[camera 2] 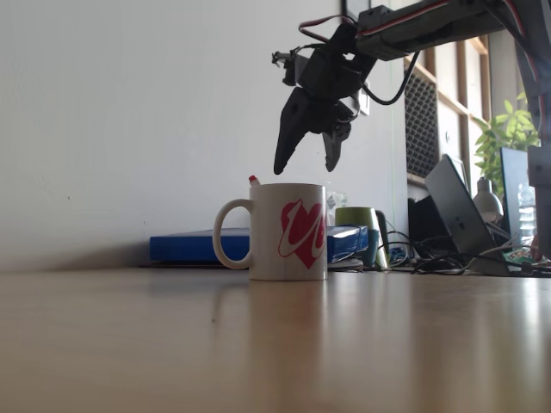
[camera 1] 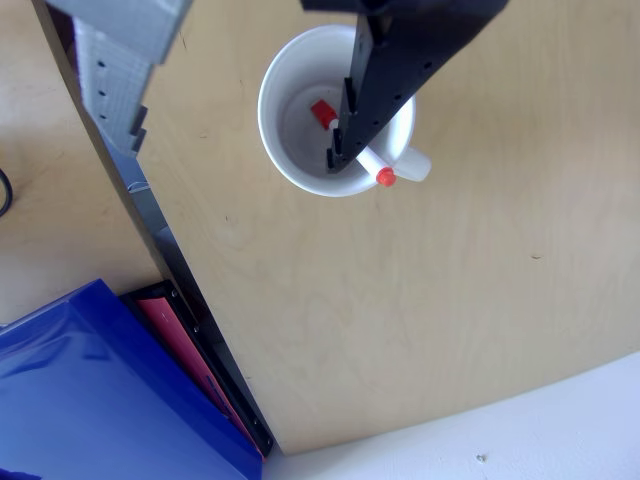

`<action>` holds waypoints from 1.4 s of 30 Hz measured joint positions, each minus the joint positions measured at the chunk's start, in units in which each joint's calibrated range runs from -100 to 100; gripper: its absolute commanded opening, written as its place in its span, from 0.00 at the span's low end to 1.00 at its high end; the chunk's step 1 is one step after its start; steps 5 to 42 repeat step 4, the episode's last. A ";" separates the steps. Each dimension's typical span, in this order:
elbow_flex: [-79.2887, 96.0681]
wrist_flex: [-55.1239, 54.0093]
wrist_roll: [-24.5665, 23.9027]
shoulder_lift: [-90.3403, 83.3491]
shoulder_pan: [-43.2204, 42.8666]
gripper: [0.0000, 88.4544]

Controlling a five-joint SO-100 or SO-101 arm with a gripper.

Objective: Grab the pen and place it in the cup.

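While the white ceramic mug with the pink-red swirl stood nearest, the black two-finger gripper hung above it at twelve o'clock, jaws apart and empty. The slim white marker leaned inside, its end overhanging the rim; a jolt might tip it out. Only the other view revealed its orange-red cap within.

We log the pen, white with red ends, leaning inside the cup, one end past its rim. The cup, white, red-patterned, stands upright on the table.
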 measured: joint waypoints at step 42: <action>0.00 0.00 0.00 0.00 0.00 0.47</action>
